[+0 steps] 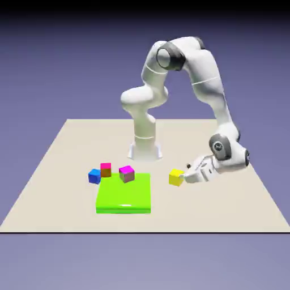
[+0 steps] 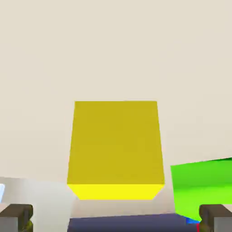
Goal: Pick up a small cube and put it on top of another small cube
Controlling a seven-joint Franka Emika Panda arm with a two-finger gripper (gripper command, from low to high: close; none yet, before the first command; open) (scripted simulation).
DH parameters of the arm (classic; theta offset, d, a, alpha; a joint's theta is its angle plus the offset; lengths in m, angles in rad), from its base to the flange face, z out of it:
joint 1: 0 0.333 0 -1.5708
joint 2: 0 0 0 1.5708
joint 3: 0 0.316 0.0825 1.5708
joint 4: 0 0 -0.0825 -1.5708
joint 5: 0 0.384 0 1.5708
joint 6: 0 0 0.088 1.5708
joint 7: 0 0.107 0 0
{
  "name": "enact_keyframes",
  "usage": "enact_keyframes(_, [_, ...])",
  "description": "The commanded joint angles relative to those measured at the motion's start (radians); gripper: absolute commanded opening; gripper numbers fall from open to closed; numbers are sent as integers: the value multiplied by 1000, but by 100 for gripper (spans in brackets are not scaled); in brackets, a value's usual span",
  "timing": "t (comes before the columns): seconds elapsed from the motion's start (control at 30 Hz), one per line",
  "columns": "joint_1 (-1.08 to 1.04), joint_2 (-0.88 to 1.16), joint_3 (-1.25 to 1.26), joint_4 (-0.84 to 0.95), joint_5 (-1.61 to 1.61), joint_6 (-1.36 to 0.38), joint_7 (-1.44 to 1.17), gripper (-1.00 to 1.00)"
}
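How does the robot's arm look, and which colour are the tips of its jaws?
The arm is glossy white, built of rounded segments with dark grey rings at the joints, on a white base. No cables or markings show. The gripper is white too; in the hand view its fingertips are small dark grey blocks.

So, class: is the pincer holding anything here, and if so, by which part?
Nothing is held. The pincer stands open, its fingertips wide apart of the yellow cube.

The small plain cube (image 1: 176,178) (image 2: 116,149) is yellow, and the flat square slab (image 1: 124,193) (image 2: 204,186) is bright green. One little cube (image 1: 94,176) is blue, two little cubes (image 1: 106,169) (image 1: 127,173) are pink-topped, and the tabletop (image 1: 56,170) is beige.
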Motion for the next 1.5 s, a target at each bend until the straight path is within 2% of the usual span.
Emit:
enact_keyframes(0.0, [-5, 16, -8, -29, -14, 44, 9, 0])
enact_keyframes(0.03, [-7, 24, -13, -44, -21, 67, 14, 0])
enact_keyframes(0.07, [-7, 24, -13, -45, -21, 67, 14, -100])
enact_keyframes(0.23, [18, -25, 0, 70, 30, -81, -8, -100])
enact_keyframes(0.87, [243, 189, -689, 430, 217, 177, 103, -100])
enact_keyframes(1.2, [-61, 182, -1046, 311, 546, 190, -281, -100])
enact_keyframes(1.47, [-351, 139, -1013, 245, 693, 19, -211, -100])
